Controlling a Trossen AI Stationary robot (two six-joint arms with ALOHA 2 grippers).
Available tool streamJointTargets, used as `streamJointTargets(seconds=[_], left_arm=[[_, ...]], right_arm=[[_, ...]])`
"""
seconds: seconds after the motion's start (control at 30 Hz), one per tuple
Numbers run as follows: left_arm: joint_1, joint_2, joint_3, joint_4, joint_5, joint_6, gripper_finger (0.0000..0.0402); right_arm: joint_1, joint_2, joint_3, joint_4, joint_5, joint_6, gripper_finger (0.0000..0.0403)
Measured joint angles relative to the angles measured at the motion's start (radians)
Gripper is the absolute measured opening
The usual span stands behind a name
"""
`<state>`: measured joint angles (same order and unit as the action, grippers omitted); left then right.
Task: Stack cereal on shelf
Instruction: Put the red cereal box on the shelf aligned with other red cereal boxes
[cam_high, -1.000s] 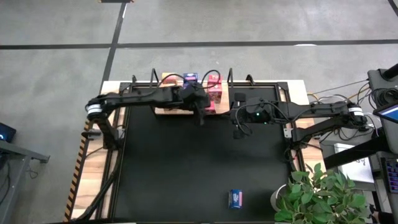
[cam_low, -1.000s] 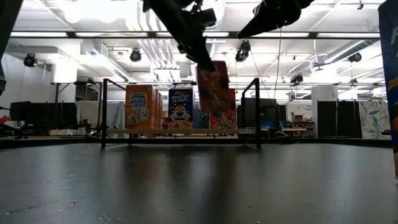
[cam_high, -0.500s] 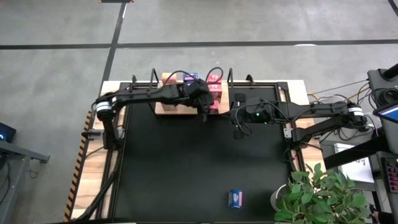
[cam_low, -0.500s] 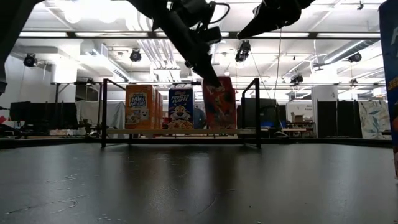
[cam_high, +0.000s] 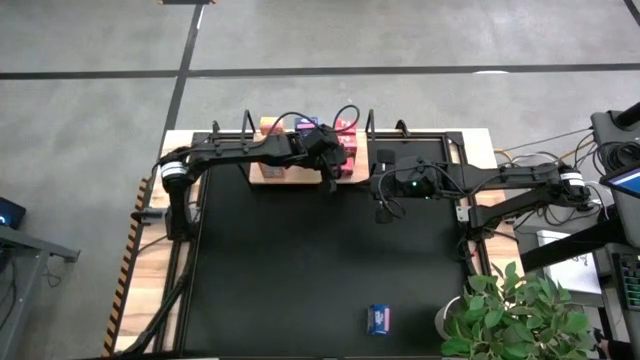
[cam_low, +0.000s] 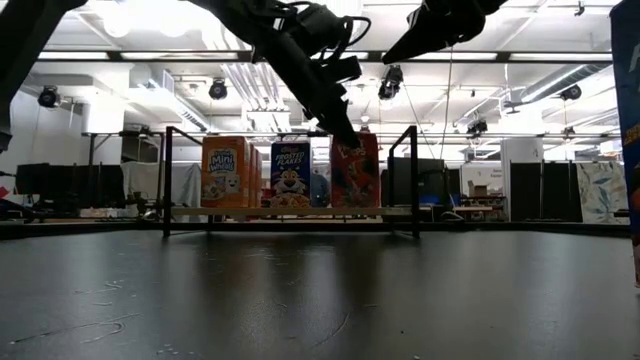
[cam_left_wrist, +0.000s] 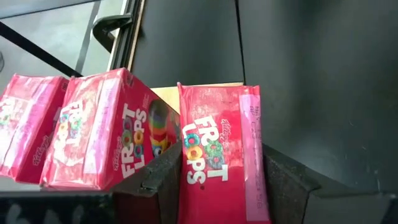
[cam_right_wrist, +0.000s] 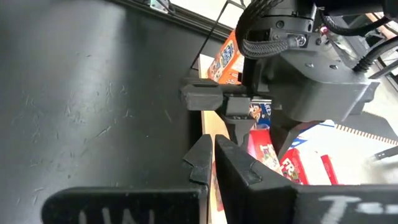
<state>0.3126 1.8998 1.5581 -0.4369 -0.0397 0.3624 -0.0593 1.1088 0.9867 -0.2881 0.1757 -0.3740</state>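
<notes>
A small blue cardboard cereal box lies alone near the table's front edge, well apart from both arms. Farther back, the right gripper hovers with fingers pressed together, just beside the left gripper. That one pinches a red Froot Loops carton (its base hidden), upright, on the light-wood shelf. Beside it stand blue and orange boxes.

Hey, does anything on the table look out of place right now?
One small blue cereal box lies alone on the black table mat, near its front edge, far from the light-wood shelf where the other boxes stand. The left gripper grips a red Froot Loops box there.
</notes>
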Motion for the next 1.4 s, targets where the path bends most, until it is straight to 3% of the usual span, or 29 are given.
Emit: streamJointTargets(seconds=[0.5,0.77,1.03,1.23,1.4], left_arm=[[0.003,0.000,0.000,0.018,-0.001,0.000,0.0227],[0.000,-0.017,0.000,0.003,-0.002,0.045,0.0233],[-0.015,-0.022,0.133,-0.210,-0.006,0.042,0.0233],[-0.078,-0.082,0.128,-0.237,-0.195,0.048,0.0226],[-0.151,-0.184,0.055,-0.231,-0.213,0.021,0.0210]], right_arm=[[0.000,0.006,-0.002,-0.003,0.000,0.009,0.0011],[0.000,0.006,-0.002,-0.004,0.009,0.034,0.0011],[0.000,0.006,-0.002,-0.003,0.010,0.109,0.0011],[0.000,0.006,-0.002,-0.003,0.010,0.173,0.0011],[0.000,0.006,-0.009,0.000,0.010,0.207,0.0011]])
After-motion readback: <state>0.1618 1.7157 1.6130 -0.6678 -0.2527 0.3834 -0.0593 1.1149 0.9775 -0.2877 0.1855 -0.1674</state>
